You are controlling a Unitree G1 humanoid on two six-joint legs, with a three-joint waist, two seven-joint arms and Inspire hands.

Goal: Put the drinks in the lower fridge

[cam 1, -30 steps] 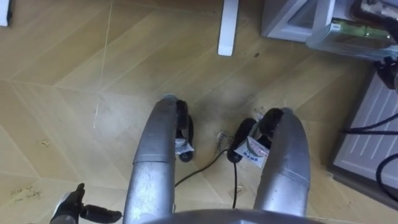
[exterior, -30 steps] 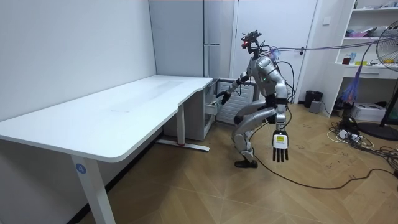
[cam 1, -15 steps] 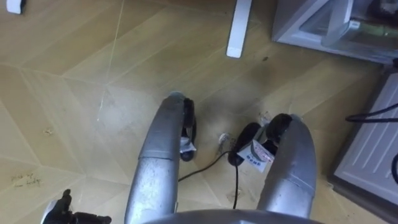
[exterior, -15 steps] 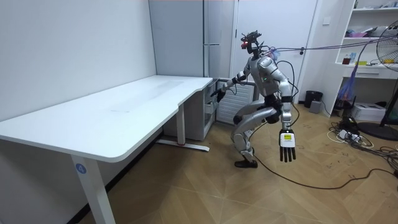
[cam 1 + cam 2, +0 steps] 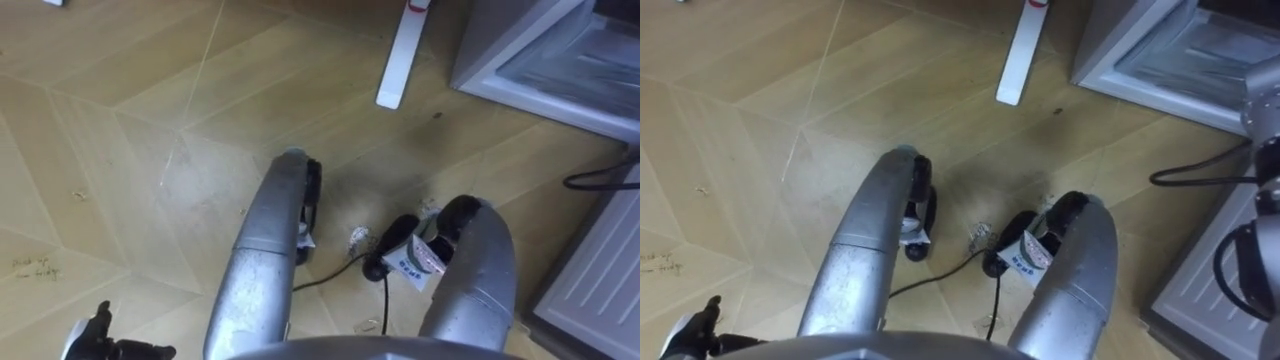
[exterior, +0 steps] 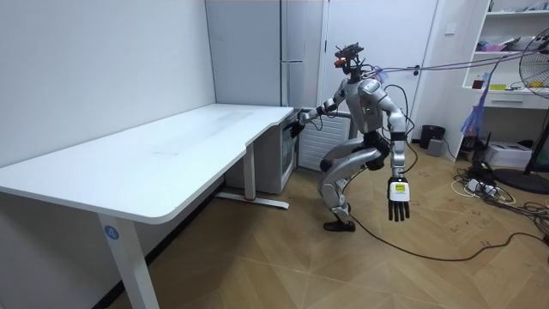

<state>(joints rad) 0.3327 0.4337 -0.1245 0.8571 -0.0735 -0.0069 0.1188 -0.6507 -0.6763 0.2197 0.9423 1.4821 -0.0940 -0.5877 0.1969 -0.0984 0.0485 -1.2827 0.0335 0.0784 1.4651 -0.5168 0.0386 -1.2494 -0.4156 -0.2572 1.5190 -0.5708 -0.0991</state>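
Hanging straight-fingered and empty, my left hand (image 6: 397, 201) sits at seven o'clock, well apart from the lower fridge (image 5: 545, 60) at one o'clock. My right hand (image 6: 297, 125) reaches nearer to it; its grasp I cannot tell. Where the drinks lie I cannot tell. Wooden floor (image 5: 120, 120) below; desk foot (image 5: 403, 55) at twelve o'clock.

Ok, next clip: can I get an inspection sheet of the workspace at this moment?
Surface: wooden herringbone floor.
Job's things: tall grey fridge, lower compartment closed; drinks: nothing seen.
Clutter: small pale scrap on the floor.
Hands: left hand hangs open at the robot's side; right hand reaches to the fridge front.
Cables: tangle of cables on the floor, room view's right.
Surroundings: long white desk, white shelf unit.
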